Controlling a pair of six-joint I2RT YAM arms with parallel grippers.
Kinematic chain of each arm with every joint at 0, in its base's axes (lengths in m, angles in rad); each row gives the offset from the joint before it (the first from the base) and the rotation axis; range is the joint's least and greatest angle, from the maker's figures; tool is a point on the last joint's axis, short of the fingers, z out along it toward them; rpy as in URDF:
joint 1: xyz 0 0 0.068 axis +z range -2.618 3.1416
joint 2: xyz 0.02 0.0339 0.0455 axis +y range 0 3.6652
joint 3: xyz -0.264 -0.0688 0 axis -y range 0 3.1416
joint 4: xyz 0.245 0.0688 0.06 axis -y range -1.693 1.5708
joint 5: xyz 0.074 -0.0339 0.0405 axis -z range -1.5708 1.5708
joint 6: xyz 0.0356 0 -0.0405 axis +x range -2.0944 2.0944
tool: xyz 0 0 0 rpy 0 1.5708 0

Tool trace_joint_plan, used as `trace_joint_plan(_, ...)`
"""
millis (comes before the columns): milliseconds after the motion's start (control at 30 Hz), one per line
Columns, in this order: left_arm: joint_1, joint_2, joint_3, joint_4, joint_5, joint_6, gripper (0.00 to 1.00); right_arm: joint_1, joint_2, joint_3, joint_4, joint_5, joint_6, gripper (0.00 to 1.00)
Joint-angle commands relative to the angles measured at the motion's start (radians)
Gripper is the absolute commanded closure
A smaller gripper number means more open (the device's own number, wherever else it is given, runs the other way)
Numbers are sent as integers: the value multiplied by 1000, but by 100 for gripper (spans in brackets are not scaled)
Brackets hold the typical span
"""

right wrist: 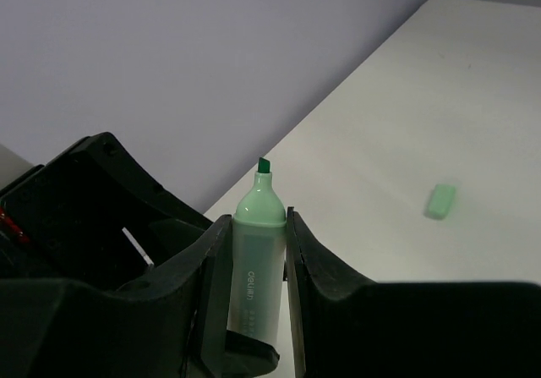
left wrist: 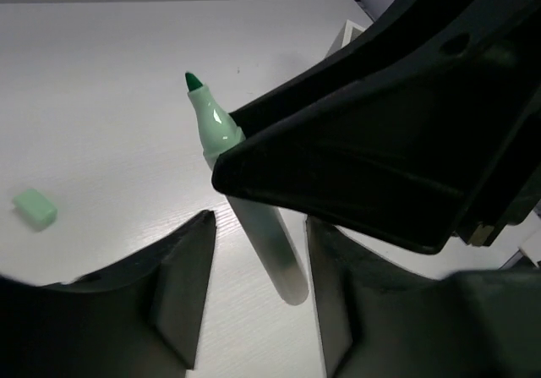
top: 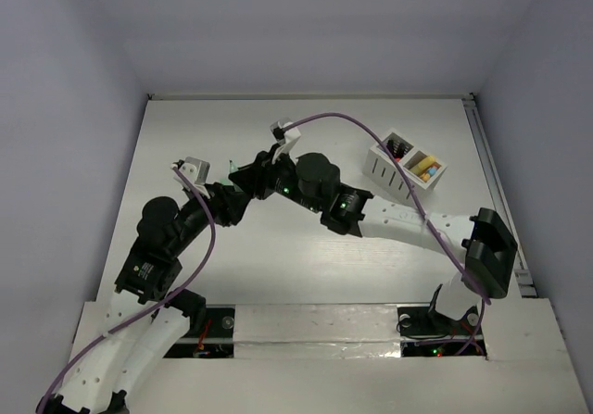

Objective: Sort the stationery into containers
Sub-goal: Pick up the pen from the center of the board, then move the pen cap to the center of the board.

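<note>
My right gripper (right wrist: 255,219) clamps the mint highlighter (right wrist: 258,255), probably light, stiff and slick, mid-barrel, while my left gripper (left wrist: 259,226) straddles its tail, jaws apart.

A mint highlighter (right wrist: 258,251), uncapped, is held tip-up; a mint cap (right wrist: 440,201) lies apart; the white divided box (top: 384,168) is partly filled.

white tabletop (top: 185,155), pale lilac walls (top: 324,25) around it, metal rail (top: 491,182) along its right edge
</note>
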Motion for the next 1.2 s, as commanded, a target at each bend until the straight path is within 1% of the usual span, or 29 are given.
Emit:
trace_joint_plan(0,14,2,-12,58,22,10,57,10,-7,-23,101,-47,35,97)
trace_joint_plan(67,14,7,-12,55,17,10,73,10,-9,-31,115,-65,43,97)
trace_joint_plan(100,14,8,-9,52,14,10,86,10,-9,-31,117,-69,43,97)
trace_joint_plan(167,14,10,-6,44,5,14,98,10,-6,-29,120,-75,47,97)
trace_joint_plan(200,14,8,-3,41,2,16,100,10,-6,-29,121,-85,47,97)
trace_joint_plan(233,14,7,-3,38,-3,18,100,10,-4,-31,124,-89,52,96)
trace_joint_plan(333,14,-10,-4,30,-13,22,100,10,-13,-35,117,-86,49,84)
trace_joint_plan(367,14,-15,-3,24,-20,22,100,10,-20,-39,114,-92,50,70)
trace_joint_plan(400,14,-24,-3,21,-27,24,100,-8,-32,-46,111,-101,53,62)
trace_joint_plan(433,14,-28,0,15,-53,22,100,-41,-39,-52,98,-116,73,56)
trace_joint_plan(467,14,-33,2,6,-70,22,100,-63,-52,-63,100,-166,85,45)
trace_joint_plan(500,14,-42,6,0,-85,22,100,-86,-62,-80,109,-194,99,40)
trace_joint_plan(533,14,-44,8,-5,-119,21,100,-110,-82,-110,120,-222,131,36)
trace_joint_plan(567,14,-45,10,-12,-135,21,100,-164,-89,-121,118,-254,144,33)
trace_joint_plan(600,14,-48,16,-16,-150,21,100,-189,-92,-130,115,-313,156,32)
trace_joint_plan(633,14,-51,17,-19,-177,16,100,-209,-86,-140,103,-334,161,32)
trace_joint_plan(700,14,-62,23,-20,-199,15,100,-253,-57,-126,63,-383,145,34)
trace_joint_plan(733,14,-67,25,-19,-207,15,100,-262,-31,-106,-2,-392,123,37)
trace_joint_plan(767,14,-71,25,-17,-208,15,100,-272,32,-50,-39,-401,112,48)
trace_joint_plan(833,14,-82,26,-17,-210,16,100,-272,113,22,-134,-428,63,66)
trace_joint_plan(867,14,-85,26,-17,-211,18,100,-272,200,112,-167,-428,46,74)
trace_joint_plan(933,14,-96,28,-19,-219,19,100,-272,287,205,-257,-420,3,88)
trace_joint_plan(967,14,-99,28,-19,-222,21,100,-272,330,252,-287,-406,-6,97)
trace_joint_plan(1000,14,-108,29,-20,-228,24,100,-272,409,341,-332,-414,-19,98)
trace_joint_plan(1033,14,-110,31,-22,-228,27,100,-272,446,380,-359,-429,-23,98)
trace_joint_plan(1067,14,-113,33,-22,-228,28,100,-272,480,418,-371,-455,-19,96)
trace_joint_plan(1100,5,-117,33,-20,-228,33,100,-272,543,469,-368,-516,-8,95)
trace_joint_plan(1167,5,-121,33,-19,-259,34,100,-272,598,513,-348,-559,26,94)
